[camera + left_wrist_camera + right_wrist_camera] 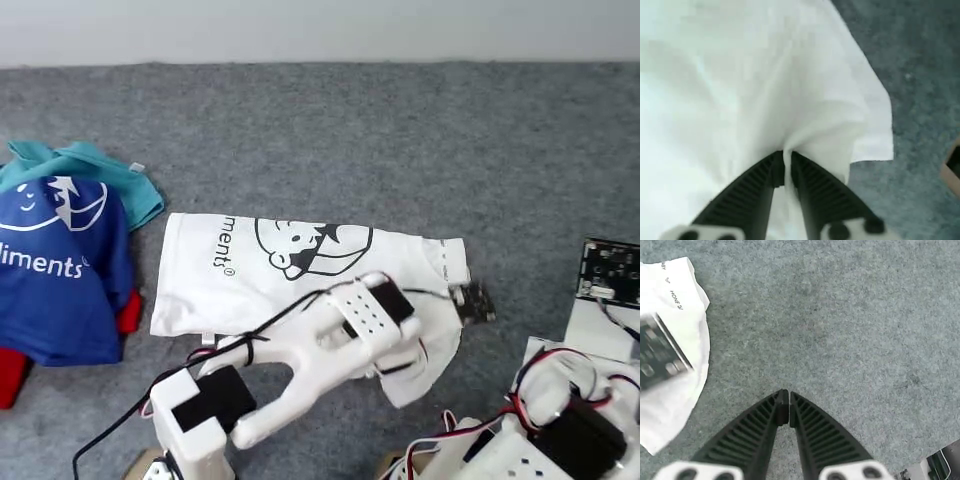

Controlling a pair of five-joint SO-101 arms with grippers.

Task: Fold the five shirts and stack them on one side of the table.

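My left gripper (785, 161) was clenched on a thin pleat of the white shirt (740, 90), close to one corner. The shirt lay mostly flat in the middle of the table (400, 140), print side up. To do this fold well, I judged I should lift only a little, carry the edge over in a low arc w/o dragging the rest, & release only when the edges line up. Such a thin pinch could slip, so no fast pull. My left arm was stretched low across the shirt, wrist bent down. My right gripper (785, 407) was shut on nothing, above bare table just beside the shirt's edge, arm tucked back. The blue shirt (60, 270) lay at my left side of the table, over a teal shirt (120, 180) & a red shirt (128, 312).
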